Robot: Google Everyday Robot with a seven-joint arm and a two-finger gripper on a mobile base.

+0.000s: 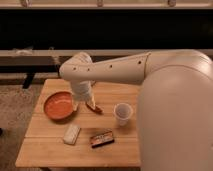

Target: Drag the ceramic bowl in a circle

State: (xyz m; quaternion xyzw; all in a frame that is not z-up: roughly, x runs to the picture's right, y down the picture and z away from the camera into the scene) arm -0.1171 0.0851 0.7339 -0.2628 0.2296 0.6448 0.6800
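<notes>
The ceramic bowl is a shallow orange-red bowl with a darker rim, sitting on the left part of the wooden table. My gripper hangs from the white arm that reaches in from the right, and it is well above the bowl's right rim. The arm's wrist hides the upper part of the gripper. A small orange-brown object lies on the table just right of the gripper.
A translucent whitish plastic cup stands upright right of centre. A pale wrapped bar and a dark snack packet lie near the front. The robot's large white body fills the right side. A dark bench runs behind the table.
</notes>
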